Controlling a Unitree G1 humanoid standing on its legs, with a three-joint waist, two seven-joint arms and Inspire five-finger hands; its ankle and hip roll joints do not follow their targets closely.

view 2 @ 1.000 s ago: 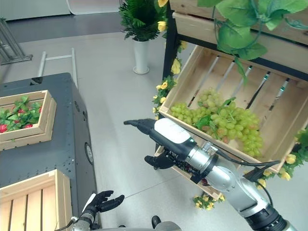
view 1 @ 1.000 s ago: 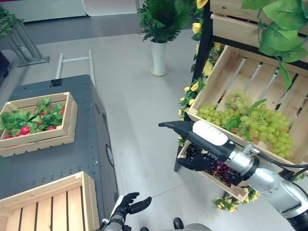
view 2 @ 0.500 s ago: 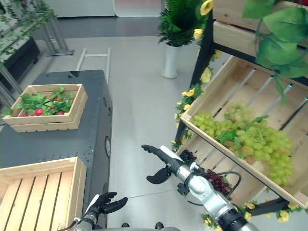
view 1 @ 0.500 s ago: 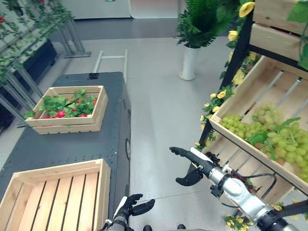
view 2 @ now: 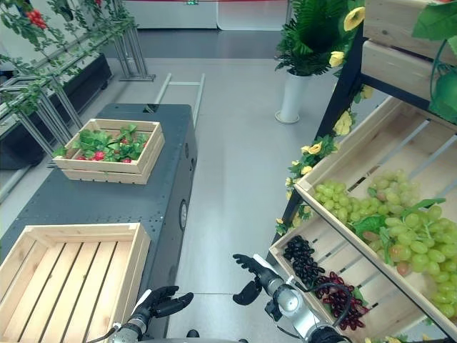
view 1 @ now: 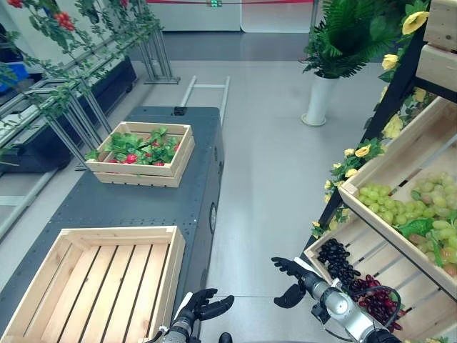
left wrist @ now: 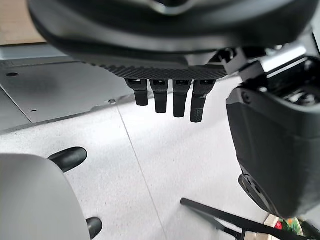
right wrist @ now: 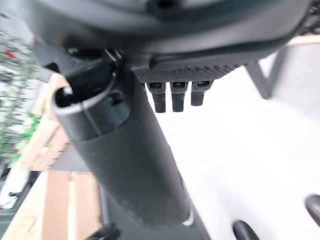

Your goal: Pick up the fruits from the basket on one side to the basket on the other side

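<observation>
The right hand (view 1: 291, 280) hangs over the floor with its fingers (right wrist: 172, 97) straight and its thumb spread, holding nothing, just left of the lower crate (view 1: 400, 304) of dark grapes (view 1: 338, 261), while the green grapes (view 1: 418, 218) lie in the slanted crate (view 1: 382, 161) above it on the shelf at the right. The left hand (view 1: 202, 310) sits at the near edge of the dark surface (view 1: 157, 204), its fingers (left wrist: 165, 97) loosely extended and empty. On that surface the empty slatted crate (view 1: 96, 282) lies near on the left, and a smaller crate (view 1: 143, 152) of red fruit among green leaves stands farther back.
</observation>
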